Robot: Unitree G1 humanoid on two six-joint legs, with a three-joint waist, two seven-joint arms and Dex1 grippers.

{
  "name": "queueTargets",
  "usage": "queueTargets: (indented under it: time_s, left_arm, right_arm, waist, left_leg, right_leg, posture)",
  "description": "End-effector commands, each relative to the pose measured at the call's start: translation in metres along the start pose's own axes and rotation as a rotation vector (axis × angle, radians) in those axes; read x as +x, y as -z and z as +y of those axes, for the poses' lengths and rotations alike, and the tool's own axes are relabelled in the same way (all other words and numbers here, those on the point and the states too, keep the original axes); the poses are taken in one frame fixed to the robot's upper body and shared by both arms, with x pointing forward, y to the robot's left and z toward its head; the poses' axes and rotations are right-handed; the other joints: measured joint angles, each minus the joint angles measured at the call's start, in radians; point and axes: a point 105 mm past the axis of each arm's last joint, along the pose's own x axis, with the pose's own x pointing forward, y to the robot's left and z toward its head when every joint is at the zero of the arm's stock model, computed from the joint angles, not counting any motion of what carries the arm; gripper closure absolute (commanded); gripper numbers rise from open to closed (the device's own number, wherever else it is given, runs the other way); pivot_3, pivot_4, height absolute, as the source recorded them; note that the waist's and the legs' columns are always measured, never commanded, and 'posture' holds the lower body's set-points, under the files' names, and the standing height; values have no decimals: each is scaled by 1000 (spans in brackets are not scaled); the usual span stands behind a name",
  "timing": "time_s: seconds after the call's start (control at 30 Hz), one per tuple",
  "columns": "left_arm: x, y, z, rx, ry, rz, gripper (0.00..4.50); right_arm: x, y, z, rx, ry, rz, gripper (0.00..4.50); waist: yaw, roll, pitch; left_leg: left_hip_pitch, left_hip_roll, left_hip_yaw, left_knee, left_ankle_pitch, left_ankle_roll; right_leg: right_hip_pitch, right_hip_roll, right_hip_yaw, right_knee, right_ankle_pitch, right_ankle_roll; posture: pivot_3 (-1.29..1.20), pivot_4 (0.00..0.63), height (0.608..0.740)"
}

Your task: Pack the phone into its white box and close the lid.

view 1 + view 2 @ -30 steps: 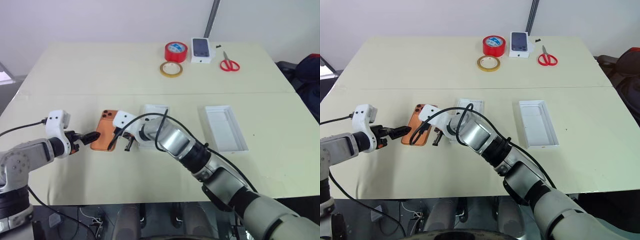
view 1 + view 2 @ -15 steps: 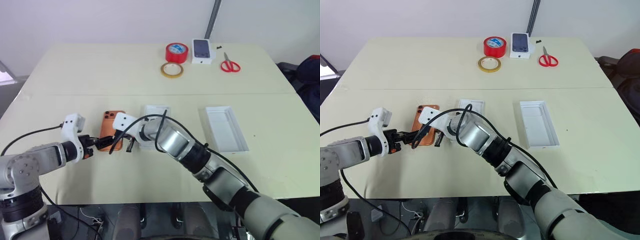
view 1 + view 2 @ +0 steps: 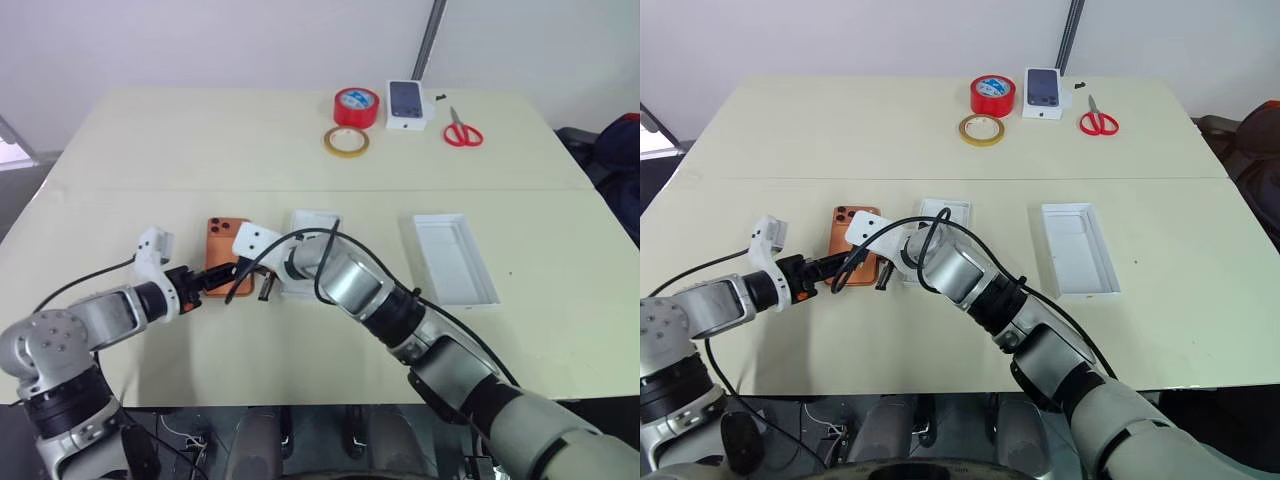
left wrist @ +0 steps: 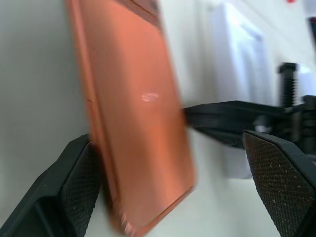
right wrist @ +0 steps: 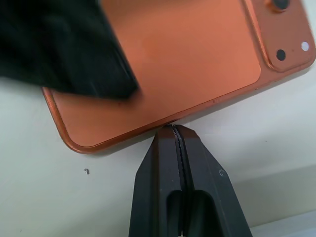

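Note:
The orange phone (image 3: 224, 250) lies back up on the table, lenses at its far end. My left gripper (image 4: 177, 187) is open, its two fingers (image 4: 74, 192) standing either side of the phone's (image 4: 133, 108) near end. My right gripper (image 5: 175, 129) is shut and empty, its tips pressed against the phone's (image 5: 182, 54) long edge near that end. The white box (image 3: 312, 222) sits just right of the phone, partly hidden behind my right arm. The lid (image 3: 455, 258) lies open side up further right, plain white inside.
At the table's far edge are a red tape roll (image 3: 356, 105), a tan tape ring (image 3: 345, 141), a small white box picturing a dark phone (image 3: 405, 103) and red scissors (image 3: 463, 131). A black cable loops over my right wrist.
My left gripper has swung right along the table and turned, coming from beside the phone to straddle its near end. The right gripper has stayed against the phone's edge.

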Motion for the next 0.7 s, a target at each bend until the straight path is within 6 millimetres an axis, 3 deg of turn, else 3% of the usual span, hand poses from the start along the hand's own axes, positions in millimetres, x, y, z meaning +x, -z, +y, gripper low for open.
queueTargets:
  time_s: [0.03,0.33,0.43,0.53,0.7]
  left_arm:
    - [4,5,-7,-24,48,28,33]
    - [-1,-3,2,-48,-9,-11,33]
    - [-3,-7,7,-70,-36,-40,960]
    - [-5,-10,9,-88,-37,-64,2422]
    - [-7,-12,13,-135,-45,-104,2422]
  right_arm:
    - [1,-13,14,-28,-42,-46,4500]
    - [0,-13,14,-29,-38,-45,4500]
    - [0,-13,13,-31,-35,-45,4500]
    - [-1,-14,12,-33,-32,-48,4500]
    - [-2,-15,11,-36,-30,-51,4500]
  waist:
    - [-2,0,0]
    - [-4,0,0]
    - [-4,0,0]
    - [-5,-1,0]
    - [-5,-1,0]
  left_leg:
    - [0,0,0,0,0,0]
    - [0,0,0,0,0,0]
    - [0,0,0,0,0,0]
    - [-1,1,0,0,0,0]
    - [-1,1,0,0,0,0]
  right_leg:
    - [0,0,0,0,0,0]
    - [0,1,0,1,0,0]
    - [0,1,0,1,0,0]
    - [-1,1,0,1,0,0]
    - [-1,1,0,1,0,0]
  posture:
    - [0,150,730]
    - [0,150,730]
    - [0,150,730]
    - [0,150,730]
    - [0,150,730]
